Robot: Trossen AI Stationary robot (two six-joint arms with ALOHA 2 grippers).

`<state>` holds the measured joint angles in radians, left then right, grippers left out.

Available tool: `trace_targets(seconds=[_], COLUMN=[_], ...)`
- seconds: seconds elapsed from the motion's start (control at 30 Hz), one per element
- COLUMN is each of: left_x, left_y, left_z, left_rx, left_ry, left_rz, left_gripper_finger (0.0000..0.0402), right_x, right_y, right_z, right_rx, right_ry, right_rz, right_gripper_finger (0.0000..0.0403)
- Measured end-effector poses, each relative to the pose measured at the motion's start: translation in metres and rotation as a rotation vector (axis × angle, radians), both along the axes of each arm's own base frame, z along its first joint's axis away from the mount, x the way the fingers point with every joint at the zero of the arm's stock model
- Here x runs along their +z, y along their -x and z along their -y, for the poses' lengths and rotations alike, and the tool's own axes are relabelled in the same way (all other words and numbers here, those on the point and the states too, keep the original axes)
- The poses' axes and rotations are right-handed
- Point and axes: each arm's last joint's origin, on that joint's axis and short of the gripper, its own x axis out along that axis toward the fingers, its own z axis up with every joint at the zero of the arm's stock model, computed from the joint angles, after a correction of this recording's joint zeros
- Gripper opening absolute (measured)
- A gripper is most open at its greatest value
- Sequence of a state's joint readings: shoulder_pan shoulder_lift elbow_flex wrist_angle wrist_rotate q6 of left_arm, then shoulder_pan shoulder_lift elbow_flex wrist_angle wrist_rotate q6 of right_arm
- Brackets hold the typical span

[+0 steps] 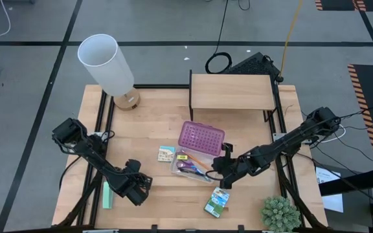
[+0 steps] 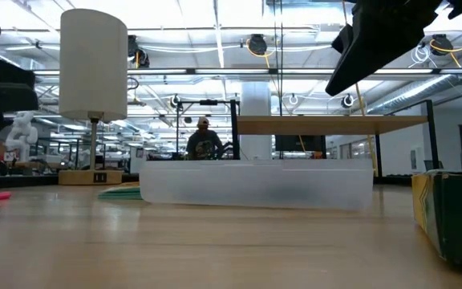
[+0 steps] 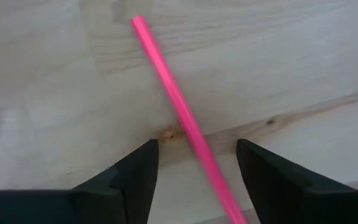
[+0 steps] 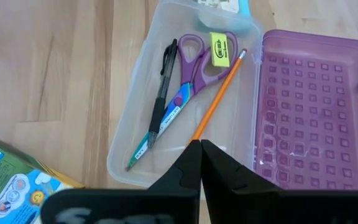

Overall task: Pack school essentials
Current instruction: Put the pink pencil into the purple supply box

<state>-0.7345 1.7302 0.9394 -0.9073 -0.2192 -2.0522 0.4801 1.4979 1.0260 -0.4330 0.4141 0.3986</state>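
A pink-red pencil (image 3: 179, 112) lies flat on the wooden table. My left gripper (image 3: 197, 162) is open near the table's front left (image 1: 136, 188), with one finger on each side of the pencil and neither touching it. The clear case (image 1: 196, 167) lies with its purple lid (image 1: 201, 137) open. Inside are a black pen (image 4: 161, 93), purple-handled scissors (image 4: 188, 71), an orange pencil (image 4: 219, 93) and a small yellow piece (image 4: 219, 50). My right gripper (image 4: 201, 155) is shut and hangs above the case's right end (image 1: 224, 169). The green-yellow crayon box (image 1: 217, 202) and a small colourful pack (image 1: 166, 153) lie on the table.
A mint-green block (image 1: 107, 194) lies by the front left edge, close to my left arm. A white lamp (image 1: 109, 65) stands at the back left and a wooden shelf (image 1: 232, 92) at the back middle. A green plant (image 1: 280, 213) sits at the front right corner.
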Motion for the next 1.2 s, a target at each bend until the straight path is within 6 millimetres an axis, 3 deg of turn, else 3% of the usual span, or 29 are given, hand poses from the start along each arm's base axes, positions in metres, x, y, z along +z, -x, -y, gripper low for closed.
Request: trace_targets(seconds=[0.5,0.97,1.2], left_x=[0.0001,0.0008,0.0012], left_y=[-0.0004,-0.0036,-0.0040], left_z=[-0.0002,0.0024,0.0022], left_rx=[-0.078,-0.266,-0.273], left_ry=[-0.015,-0.007,-0.024], left_rz=[-0.008,-0.014,-0.003], left_gripper_finger=[0.0091,0.0016,0.0011], right_x=[0.0002,0.0006,0.0007], right_y=[-0.0002,-0.0008,-0.0009], right_z=[-0.0001,-0.0005,-0.0005], right_rx=[0.000,0.000,0.001], right_ry=[-0.001,-0.006,-0.007], right_rz=[0.003,0.011,0.012], right_gripper_finger=[0.0000,0.0000,0.0000])
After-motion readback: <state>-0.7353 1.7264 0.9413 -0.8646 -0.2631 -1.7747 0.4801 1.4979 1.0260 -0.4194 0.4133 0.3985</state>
